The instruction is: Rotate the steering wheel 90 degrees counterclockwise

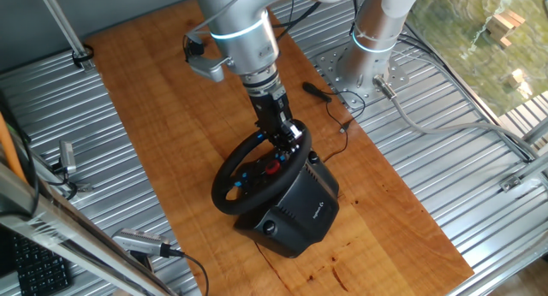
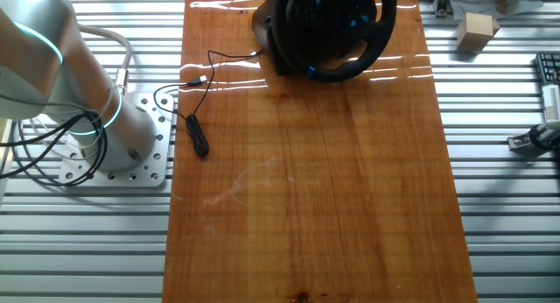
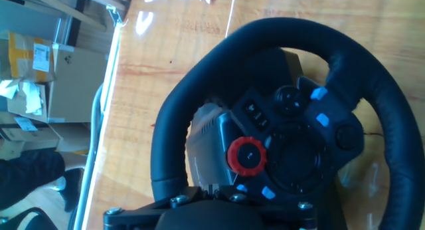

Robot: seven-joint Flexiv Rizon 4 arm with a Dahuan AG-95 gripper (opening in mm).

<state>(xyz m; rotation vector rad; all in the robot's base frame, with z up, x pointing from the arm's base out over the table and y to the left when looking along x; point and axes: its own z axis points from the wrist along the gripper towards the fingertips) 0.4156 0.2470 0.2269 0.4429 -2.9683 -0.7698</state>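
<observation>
Hand view gives you the closest look: the steering wheel [image 3: 292,117] fills it, rim curving round a hub with a red dial [image 3: 247,155] and small blue buttons [image 3: 323,119], and the hand's black body sits along the bottom edge, right against the rim. You cannot see the fingertips there, so you cannot tell how far the hand is open or whether it has truly clamped the rim.

From one fixed view, the hand [image 1: 289,142] is down at the upper part of the wheel's rim, at or touching it, with the arm's silver wrist [image 1: 244,39] reaching down from above. The wheel sits on its boxy black base [image 1: 300,212], tilted back, near the middle of the wooden tabletop [image 1: 171,116]. The other fixed view shows the wheel at the far end of the board, partly cut off by the top edge; the wheel's own cable runs out from its base to a tied black bundle, near the arm's mounting plate [image 2: 131,158].

My reading is that you are at the grasp stage, or just at the start of the turn; the hub looks tilted off level, but you cannot judge the angle surely. Next you need a firm hold on the rim, then an arc around the hub, counterclockwise, keeping the hand on the rim's circle so it neither slips off nor drags the base across the board.
</observation>
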